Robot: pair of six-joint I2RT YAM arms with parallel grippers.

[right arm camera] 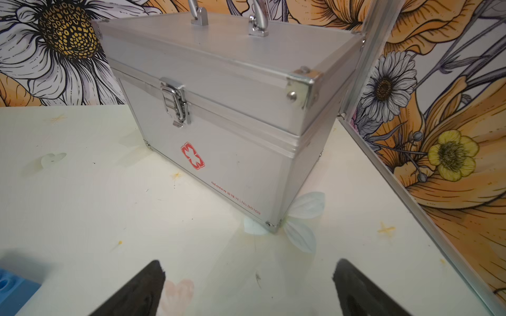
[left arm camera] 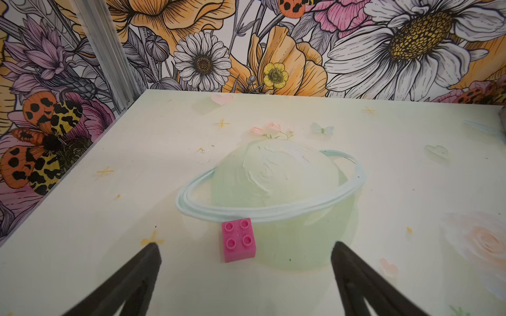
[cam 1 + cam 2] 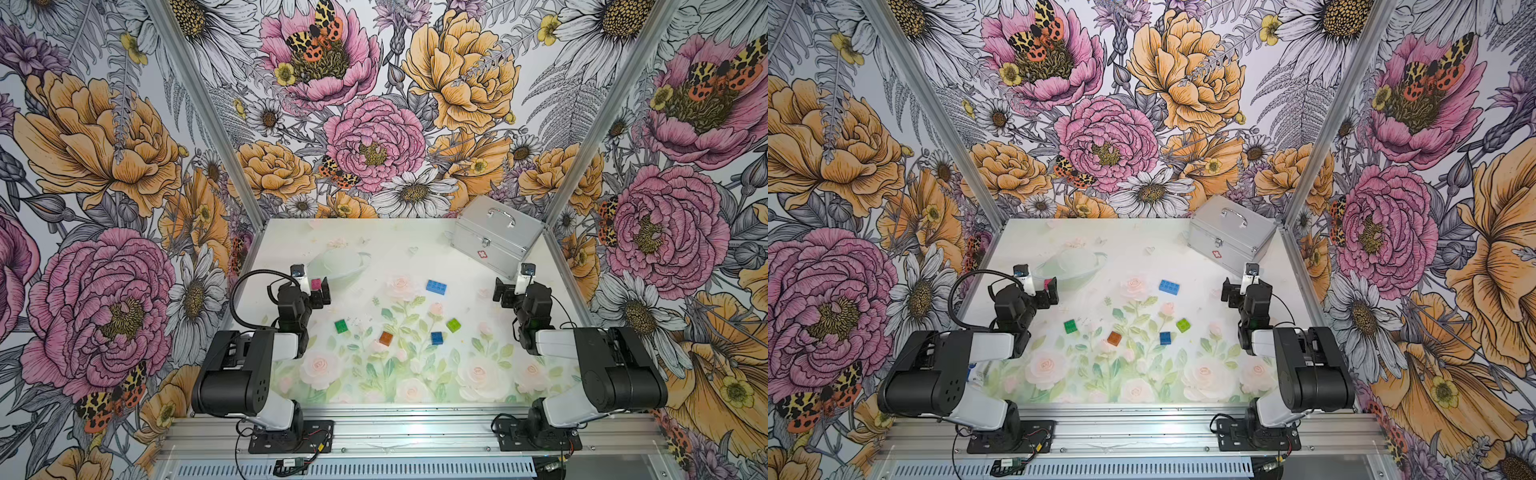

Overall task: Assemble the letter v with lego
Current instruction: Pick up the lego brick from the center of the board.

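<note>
Currently: silver case (image 1: 232,109), back right of the table, latched, contents hidden; red emblem (image 1: 192,155), print unreadable; left gripper (image 2: 246,247), right gripper (image 1: 249,264): wide apart, empty.

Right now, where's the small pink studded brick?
The pink brick lies on the robot's left, just ahead of the open left gripper in the left wrist view.

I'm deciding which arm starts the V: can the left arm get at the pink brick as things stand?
Probably yes. The left gripper is open, and the pink brick lies alone on the table right ahead, centred between its fingertips, with nothing standing in the way.
</note>
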